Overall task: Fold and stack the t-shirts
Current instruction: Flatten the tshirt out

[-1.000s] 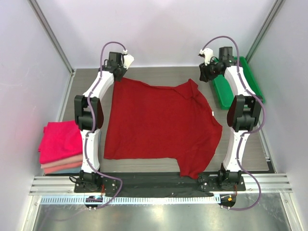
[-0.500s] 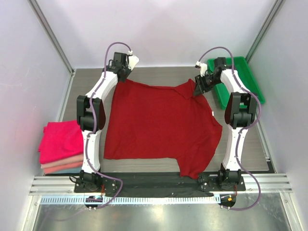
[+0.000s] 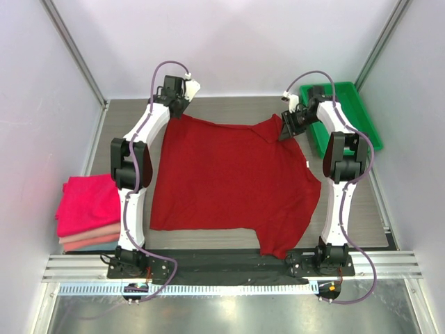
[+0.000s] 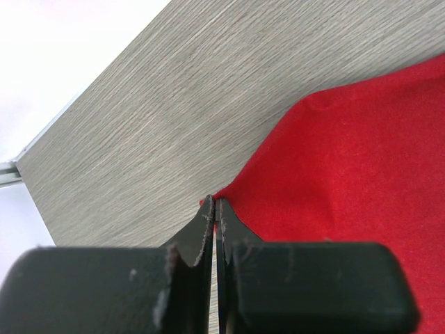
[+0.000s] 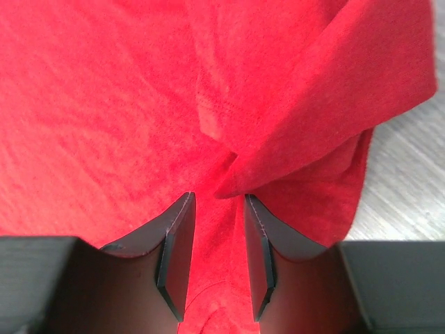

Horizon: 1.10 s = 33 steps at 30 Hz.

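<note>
On crimson t-shirt (image 3: 229, 181), right gripper (image 3: 286, 129) moved in (jaws apart)

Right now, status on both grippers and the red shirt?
Left gripper shut on far left corner of crimson t-shirt. Right gripper open, straddling a fold at the far right sleeve. Shirt spread out, not yet folded. Green tray apart from it, far right.

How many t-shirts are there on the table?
4 that show: one big dark red t-shirt spread in the middle, and three folded in a stack at the left, magenta-pink on top, two paler ones beneath. More may hide inside.
</note>
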Each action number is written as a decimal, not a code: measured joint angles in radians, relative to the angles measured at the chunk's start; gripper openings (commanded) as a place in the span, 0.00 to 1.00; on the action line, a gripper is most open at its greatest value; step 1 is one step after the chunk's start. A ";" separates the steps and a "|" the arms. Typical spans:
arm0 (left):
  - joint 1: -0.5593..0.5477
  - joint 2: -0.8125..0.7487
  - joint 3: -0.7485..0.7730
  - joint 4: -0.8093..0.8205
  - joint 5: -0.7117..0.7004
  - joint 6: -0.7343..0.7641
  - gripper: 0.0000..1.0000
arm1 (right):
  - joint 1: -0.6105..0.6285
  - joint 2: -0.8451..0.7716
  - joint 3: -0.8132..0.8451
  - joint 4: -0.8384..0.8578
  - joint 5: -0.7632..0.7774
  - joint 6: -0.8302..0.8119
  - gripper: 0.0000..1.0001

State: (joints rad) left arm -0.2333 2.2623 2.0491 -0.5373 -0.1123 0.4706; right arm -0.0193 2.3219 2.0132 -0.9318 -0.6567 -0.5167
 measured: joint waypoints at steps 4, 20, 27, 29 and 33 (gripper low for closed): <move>0.000 0.000 0.000 0.000 0.000 0.000 0.00 | 0.003 0.017 0.022 0.015 0.001 0.016 0.37; 0.000 -0.010 -0.006 -0.009 -0.009 0.000 0.00 | 0.016 0.060 0.049 0.038 0.068 0.036 0.01; 0.012 -0.127 -0.008 -0.029 -0.012 0.001 0.00 | 0.016 -0.113 0.155 0.035 0.163 -0.009 0.01; 0.015 -0.196 -0.008 -0.030 -0.012 0.001 0.00 | 0.016 -0.201 0.201 0.056 0.196 -0.013 0.01; 0.024 -0.364 -0.008 -0.027 -0.013 0.001 0.00 | 0.016 -0.372 0.227 0.106 0.266 -0.011 0.01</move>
State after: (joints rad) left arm -0.2096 1.8980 2.0411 -0.5648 -0.1249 0.4713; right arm -0.0036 1.9503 2.2406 -0.8257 -0.3912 -0.5278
